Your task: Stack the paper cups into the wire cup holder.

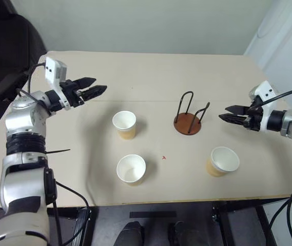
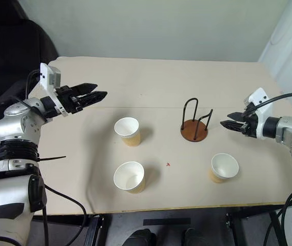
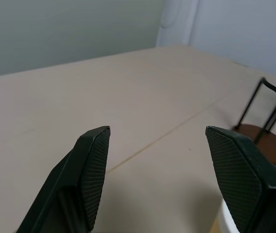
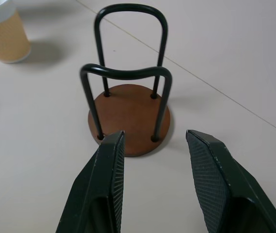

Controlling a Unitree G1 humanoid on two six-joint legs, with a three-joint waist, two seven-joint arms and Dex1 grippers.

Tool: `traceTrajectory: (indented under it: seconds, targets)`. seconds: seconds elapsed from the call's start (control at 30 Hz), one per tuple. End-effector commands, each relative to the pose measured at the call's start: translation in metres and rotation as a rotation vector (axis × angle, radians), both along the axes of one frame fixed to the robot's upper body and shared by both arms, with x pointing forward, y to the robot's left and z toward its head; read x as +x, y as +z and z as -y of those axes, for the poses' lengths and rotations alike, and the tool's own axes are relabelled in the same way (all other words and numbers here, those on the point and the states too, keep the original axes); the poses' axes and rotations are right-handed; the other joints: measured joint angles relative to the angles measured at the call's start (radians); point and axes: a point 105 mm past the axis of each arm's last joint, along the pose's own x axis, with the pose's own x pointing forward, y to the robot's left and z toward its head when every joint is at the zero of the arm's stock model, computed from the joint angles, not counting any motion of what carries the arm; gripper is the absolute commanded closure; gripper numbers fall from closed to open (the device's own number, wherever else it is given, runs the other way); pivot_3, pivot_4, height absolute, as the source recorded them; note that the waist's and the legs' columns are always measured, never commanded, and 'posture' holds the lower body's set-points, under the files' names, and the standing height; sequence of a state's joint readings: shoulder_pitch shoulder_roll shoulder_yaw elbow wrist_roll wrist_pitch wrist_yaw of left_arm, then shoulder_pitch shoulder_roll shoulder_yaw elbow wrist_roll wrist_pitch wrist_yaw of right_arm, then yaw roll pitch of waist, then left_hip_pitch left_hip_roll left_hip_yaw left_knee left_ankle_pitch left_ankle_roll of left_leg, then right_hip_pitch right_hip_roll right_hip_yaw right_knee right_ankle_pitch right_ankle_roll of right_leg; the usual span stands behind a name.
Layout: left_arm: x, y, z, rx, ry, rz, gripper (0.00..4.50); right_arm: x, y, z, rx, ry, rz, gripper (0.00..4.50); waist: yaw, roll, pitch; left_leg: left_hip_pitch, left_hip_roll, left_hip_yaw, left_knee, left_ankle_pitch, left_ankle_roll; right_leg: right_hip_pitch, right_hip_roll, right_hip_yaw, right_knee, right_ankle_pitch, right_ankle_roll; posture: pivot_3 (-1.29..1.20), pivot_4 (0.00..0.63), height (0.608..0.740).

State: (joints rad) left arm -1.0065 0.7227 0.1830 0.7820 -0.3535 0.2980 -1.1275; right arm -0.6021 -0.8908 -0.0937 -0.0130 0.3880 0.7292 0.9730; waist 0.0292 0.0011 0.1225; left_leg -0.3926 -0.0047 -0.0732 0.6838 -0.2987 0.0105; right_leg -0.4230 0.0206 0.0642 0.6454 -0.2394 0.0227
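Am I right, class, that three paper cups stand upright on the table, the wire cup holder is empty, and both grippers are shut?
Not quite. Three paper cups and the empty wire cup holder are right, but the left gripper and right gripper are open, as each wrist view shows.

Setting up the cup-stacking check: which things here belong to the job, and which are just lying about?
Job:
- three tan-and-white paper cups: one mid-table, one at the front edge, one upright at right
- black wire cup holder on a round reddish-brown base, empty

Lying about:
- small red mark on the beige table
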Motion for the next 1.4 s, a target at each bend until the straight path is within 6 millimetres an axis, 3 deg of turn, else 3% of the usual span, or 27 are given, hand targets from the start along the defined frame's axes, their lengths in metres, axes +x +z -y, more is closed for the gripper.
traceTrajectory:
  seconds: [0.03,0.2,0.47,0.73,1.13,1.4]
  targets:
    - [-0.001,0.023,-0.001,0.017,-0.016,0.064,1.13,-0.007,0.018,0.0,-0.016,0.016,0.056,2.53,0.0,0.0,0.0,0.0,0.0,0.0,0.0,0.0,0.0,0.0,0.0,0.0,0.0,0.0,0.0,0.0,0.15,0.74]
    - [0.003,0.021,0.008,0.009,-0.05,0.056,1.13,-0.011,0.017,0.004,-0.022,-0.005,0.057,2.53,-0.001,0.0,0.0,0.0,0.0,0.0,0.0,0.0,0.0,0.0,0.0,0.0,0.0,0.0,0.0,0.0,0.15,0.74]
    - [-0.002,0.03,0.042,0.045,-0.245,0.029,1.13,-0.028,0.015,0.01,-0.054,0.008,-0.004,2.53,0.003,0.0,0.0,-0.001,0.0,0.0,0.0,0.0,0.0,0.0,0.0,0.0,-0.001,0.0,0.0,0.0,0.15,0.74]
    - [-0.008,0.041,0.063,0.097,-0.386,0.03,1.13,-0.033,0.02,-0.002,-0.053,0.057,-0.031,2.53,-0.002,0.0,0.0,-0.001,0.0,0.0,0.0,0.0,0.001,0.0,0.0,0.0,0.0,0.0,0.001,0.0,0.15,0.74]
    - [-0.037,-0.001,0.067,0.202,-0.529,-0.015,1.13,-0.029,0.009,-0.031,-0.022,0.101,-0.069,2.53,0.0,0.0,0.0,-0.002,0.0,0.0,0.001,0.0,0.001,-0.001,0.0,0.0,0.001,-0.001,0.002,0.0,0.15,0.74]
    - [-0.04,0.004,0.072,0.17,-0.53,-0.008,1.13,-0.015,0.001,-0.038,-0.025,0.066,-0.099,2.53,0.0,0.0,0.0,-0.002,0.0,0.0,0.005,0.0,0.001,0.0,0.0,0.0,0.002,-0.001,0.002,0.0,0.15,0.74]
